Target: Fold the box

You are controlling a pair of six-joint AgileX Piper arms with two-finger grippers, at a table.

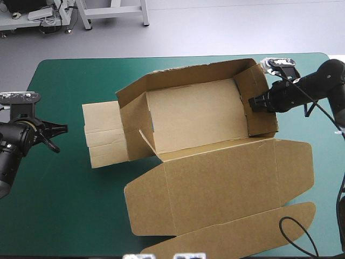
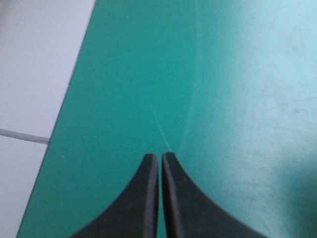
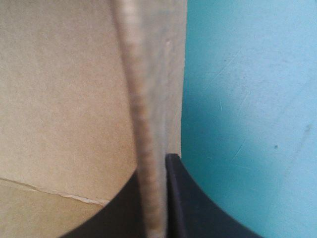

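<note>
Where the teal-green desk (image 1: 59, 216) fills most of the high view, the brown box (image 1: 194, 116) sits centre to upper right of frame, partly formed. Far wall and right end wall are up, tray floor visible. Lid (image 1: 226, 181) lies flat toward the lower right, and its rounded tuck flap (image 1: 237, 232) reaches the bottom edge of frame. Left end flaps (image 1: 105, 135) stick out above the desk at centre left, with a wall panel standing tilted just beside them.

Right claw (image 1: 253, 102), upper right, is clenched on the box's right end wall. Its wrist view shows the board edge pinched between the black fingers (image 3: 198, 208).

Left claw (image 1: 63, 128), mid left, is clenched on nothing, tips together, well apart from the box. Its wrist view shows only bare desk ahead, with the desk edge off to one side.
</note>
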